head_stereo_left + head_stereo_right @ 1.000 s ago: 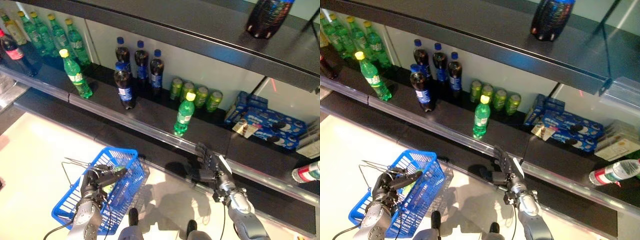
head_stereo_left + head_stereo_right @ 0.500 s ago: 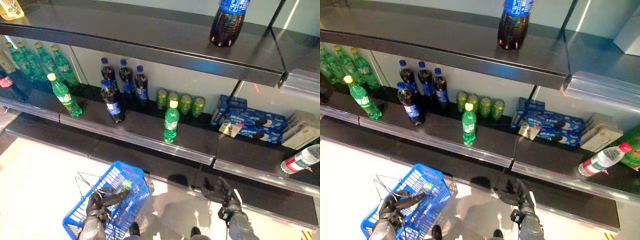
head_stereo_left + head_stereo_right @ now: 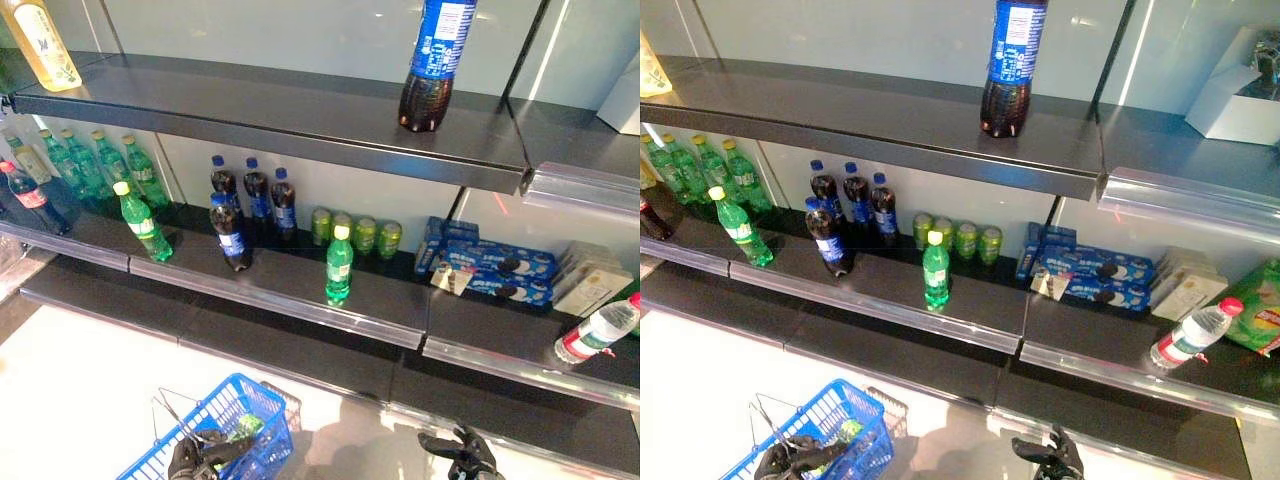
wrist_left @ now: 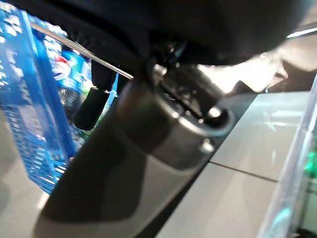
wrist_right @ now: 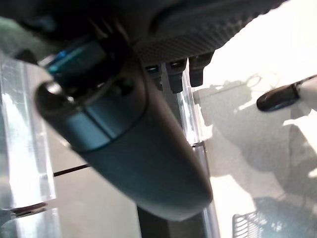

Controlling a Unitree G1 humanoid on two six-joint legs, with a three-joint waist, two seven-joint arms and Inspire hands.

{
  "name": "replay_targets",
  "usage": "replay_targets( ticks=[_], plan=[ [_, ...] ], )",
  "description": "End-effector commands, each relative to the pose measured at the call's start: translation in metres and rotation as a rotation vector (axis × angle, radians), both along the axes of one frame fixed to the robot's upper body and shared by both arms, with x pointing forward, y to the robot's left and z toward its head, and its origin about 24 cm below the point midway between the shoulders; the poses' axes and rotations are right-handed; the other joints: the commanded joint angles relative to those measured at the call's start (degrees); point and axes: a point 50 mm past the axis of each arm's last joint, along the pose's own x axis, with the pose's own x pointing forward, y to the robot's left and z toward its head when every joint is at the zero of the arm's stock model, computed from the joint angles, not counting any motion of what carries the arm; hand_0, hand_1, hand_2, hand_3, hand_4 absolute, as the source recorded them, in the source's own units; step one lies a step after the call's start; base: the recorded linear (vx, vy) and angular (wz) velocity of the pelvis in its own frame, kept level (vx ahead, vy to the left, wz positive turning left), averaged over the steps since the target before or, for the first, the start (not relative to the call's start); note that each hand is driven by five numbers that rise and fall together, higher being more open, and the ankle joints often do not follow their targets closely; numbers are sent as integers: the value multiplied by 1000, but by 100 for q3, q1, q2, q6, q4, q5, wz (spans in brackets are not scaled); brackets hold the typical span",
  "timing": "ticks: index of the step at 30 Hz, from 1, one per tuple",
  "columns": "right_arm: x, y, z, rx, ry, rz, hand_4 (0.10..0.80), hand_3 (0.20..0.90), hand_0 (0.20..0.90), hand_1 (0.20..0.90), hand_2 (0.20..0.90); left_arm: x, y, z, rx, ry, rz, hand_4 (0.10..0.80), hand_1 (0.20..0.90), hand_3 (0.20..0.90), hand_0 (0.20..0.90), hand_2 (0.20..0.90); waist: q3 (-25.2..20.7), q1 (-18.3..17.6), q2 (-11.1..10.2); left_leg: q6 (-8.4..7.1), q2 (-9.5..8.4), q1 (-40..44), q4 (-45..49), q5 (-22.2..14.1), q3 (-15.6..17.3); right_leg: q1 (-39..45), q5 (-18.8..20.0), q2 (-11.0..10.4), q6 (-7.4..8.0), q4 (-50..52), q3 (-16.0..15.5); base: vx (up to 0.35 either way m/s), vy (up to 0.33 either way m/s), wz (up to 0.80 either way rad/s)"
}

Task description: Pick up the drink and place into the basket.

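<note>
The blue basket (image 3: 228, 438) hangs low at the left, and my left hand (image 3: 192, 460) is shut on its thin wire handles (image 4: 81, 53). A green drink (image 3: 243, 425) and a blue-labelled drink (image 4: 68, 74) lie inside it. My right hand (image 3: 462, 452) is open and empty, fingers (image 5: 176, 75) spread, by the bottom shelf's front edge. A green bottle with a yellow cap (image 3: 339, 265) stands alone at the front of the middle shelf, well above and left of my right hand. A dark cola bottle (image 3: 231, 233) and another green bottle (image 3: 142, 222) stand further left.
Green cans (image 3: 355, 232) and cola bottles (image 3: 250, 190) line the back of the middle shelf (image 3: 300, 300). Blue biscuit boxes (image 3: 492, 272) and a standing water bottle (image 3: 598, 330) are at the right. A big cola bottle (image 3: 432, 60) stands on the top shelf.
The camera has tilted up, so the top shelf shows and both hands sit lower in the picture. The left hand still holds the basket and the right hand stays open.
</note>
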Motion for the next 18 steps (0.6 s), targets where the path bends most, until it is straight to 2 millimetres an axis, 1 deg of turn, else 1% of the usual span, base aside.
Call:
replay_targets(
  ticks=[1,3,6,8,11,12,15,16,18],
  plan=[
    [31,-36,20,-144,-96,63,800,900,900,900,900,77,29,48,187,-369,-34,100,300,200,300,300,-96,226,290,98,-42,362,40,-535,-179,-205,397,0,-123,25,-343,14,135,-2],
    [26,-40,16,-156,-53,72,800,900,900,900,900,72,31,44,192,-341,-15,100,300,200,300,300,-98,252,262,119,-93,365,47,-548,-177,-221,418,-23,-111,22,-314,1,161,-4],
    [18,-46,13,-154,-13,43,800,900,900,900,900,71,33,42,193,-324,-8,100,300,200,300,300,-87,279,220,166,-173,357,80,-590,-196,-219,440,-67,-90,34,-292,-3,174,-7],
    [11,-51,11,-157,19,19,800,900,900,900,900,72,35,41,187,-323,-9,100,300,200,300,300,-82,277,183,242,-277,348,96,-641,-248,-236,449,-110,-59,80,-227,-4,248,-3],
    [2,-56,10,-171,58,-5,800,900,900,900,900,77,35,43,171,-338,-23,100,300,200,300,300,-53,251,133,379,-459,335,108,-707,-397,-366,535,-238,-14,290,-62,1,271,-3],
    [-2,-58,9,-179,68,-13,800,900,900,900,900,81,33,44,161,-348,-34,100,300,200,300,300,-28,230,96,471,-586,327,100,-747,-506,-545,700,-346,12,540,80,3,277,-9],
    [-4,-59,9,-176,72,-29,800,900,900,900,900,88,30,47,149,-369,-69,100,300,200,300,300,50,170,60,609,-774,347,65,-798,-727,-1059,1104,-518,58,1290,394,25,231,-15],
    [-4,-59,9,-175,70,-27,800,900,900,900,900,89,30,48,148,-373,-73,100,300,200,300,300,61,161,64,628,-791,342,58,-792,-746,-1151,1122,-499,56,1432,448,38,198,-7],
    [-2,-56,9,-163,58,-15,800,900,900,900,900,91,29,49,144,-381,-90,100,300,200,300,300,117,63,64,704,-839,334,40,-784,-858,-1379,1055,-125,14,1659,699,62,148,-4]
  ],
)
